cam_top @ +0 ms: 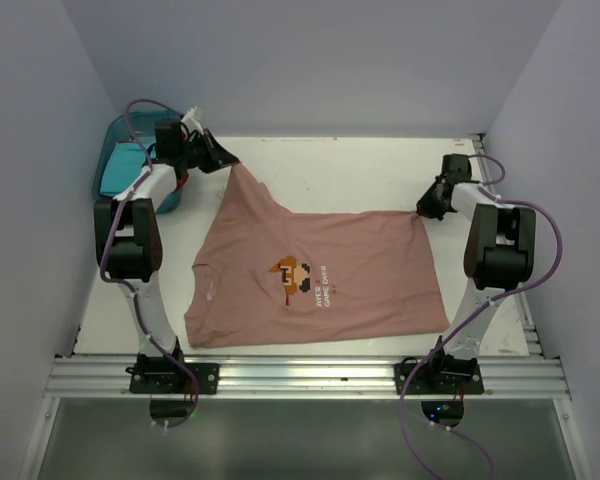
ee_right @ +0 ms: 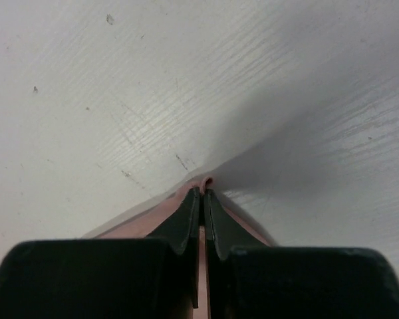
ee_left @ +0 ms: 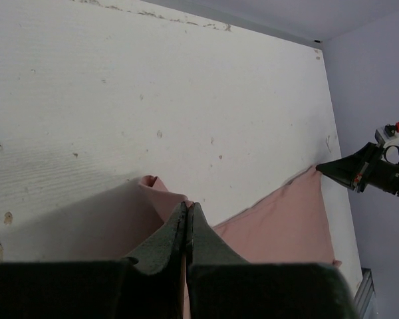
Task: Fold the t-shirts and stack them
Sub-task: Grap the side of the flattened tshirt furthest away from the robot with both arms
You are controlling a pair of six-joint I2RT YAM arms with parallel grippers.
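A dusty pink t-shirt [cam_top: 320, 275] with a pixel-character print lies spread on the white table, print up. My left gripper [cam_top: 232, 163] is shut on its far left corner, and that corner is lifted; in the left wrist view pink cloth [ee_left: 161, 193] sticks out past the closed tips [ee_left: 186, 207]. My right gripper [cam_top: 418, 213] is shut on the far right corner at table height; a pinch of pink cloth [ee_right: 208, 180] shows at its tips [ee_right: 201, 193]. A turquoise t-shirt [cam_top: 123, 168] lies in the blue bin. A bit of a red one shows there too.
The blue plastic bin [cam_top: 104, 158] stands at the far left corner of the table, beside my left arm. Grey walls close in the table on three sides. The aluminium rail [cam_top: 310, 375] with both arm bases runs along the near edge.
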